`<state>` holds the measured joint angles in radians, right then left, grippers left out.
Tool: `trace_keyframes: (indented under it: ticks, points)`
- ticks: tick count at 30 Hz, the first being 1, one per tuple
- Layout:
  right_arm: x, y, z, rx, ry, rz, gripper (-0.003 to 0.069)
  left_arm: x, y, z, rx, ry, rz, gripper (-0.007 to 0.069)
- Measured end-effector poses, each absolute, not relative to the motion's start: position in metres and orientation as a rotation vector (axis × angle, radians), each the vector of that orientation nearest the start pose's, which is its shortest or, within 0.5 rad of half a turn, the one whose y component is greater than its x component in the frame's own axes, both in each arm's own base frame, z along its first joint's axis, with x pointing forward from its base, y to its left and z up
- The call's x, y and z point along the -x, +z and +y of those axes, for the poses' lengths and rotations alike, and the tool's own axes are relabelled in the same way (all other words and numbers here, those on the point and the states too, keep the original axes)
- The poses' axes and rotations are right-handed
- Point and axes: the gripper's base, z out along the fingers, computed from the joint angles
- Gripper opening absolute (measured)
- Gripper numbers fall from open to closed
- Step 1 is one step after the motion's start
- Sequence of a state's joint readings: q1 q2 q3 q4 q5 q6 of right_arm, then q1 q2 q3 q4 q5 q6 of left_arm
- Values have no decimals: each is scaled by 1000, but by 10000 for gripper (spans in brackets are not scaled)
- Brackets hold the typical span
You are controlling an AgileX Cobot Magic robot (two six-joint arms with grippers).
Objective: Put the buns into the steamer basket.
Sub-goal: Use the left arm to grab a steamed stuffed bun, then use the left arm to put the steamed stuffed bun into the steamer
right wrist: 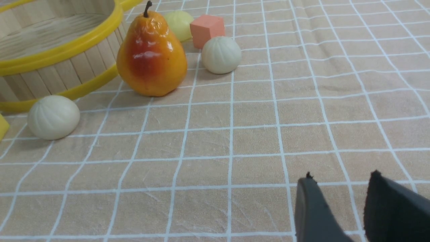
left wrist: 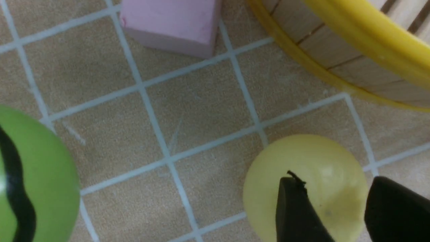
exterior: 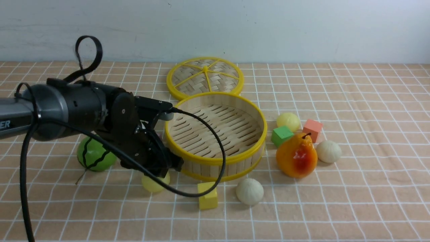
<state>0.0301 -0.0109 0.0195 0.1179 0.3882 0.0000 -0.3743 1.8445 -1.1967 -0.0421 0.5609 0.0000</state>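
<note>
Left wrist view shows the left tool, a bit open and holding nothing, just over a yellow bun on the worktop beside the basket; next it should open wider, go down and grab it.

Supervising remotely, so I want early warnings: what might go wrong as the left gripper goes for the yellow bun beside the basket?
1. The left gripper looks off-centre over the round pale yellow bun, so closing may squirt it sideways.
2. The black cable loops past the steamer basket toward the yellow cube and might snag either during the lift.
</note>
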Motion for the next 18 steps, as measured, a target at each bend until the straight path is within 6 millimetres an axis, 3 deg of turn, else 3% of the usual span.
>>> trace_keyframes:
  ticks: [5,10,12,15,18]
  points:
    - [-52,173,6,-44,138,1879,239,-353,179,-140,-471,-145,2670,215]
    - [-52,173,6,-44,138,1879,239,-353,179,-141,-473,-143,2677,20]
    - [-52,173,6,-44,138,1879,239,-352,183,-140,-475,-142,2685,-9]
    - [-52,173,6,-44,138,1879,239,-345,206,-140,-487,-143,2688,-13]
    - [-52,173,6,-44,138,1879,239,-337,250,-151,-510,-182,2576,-13]
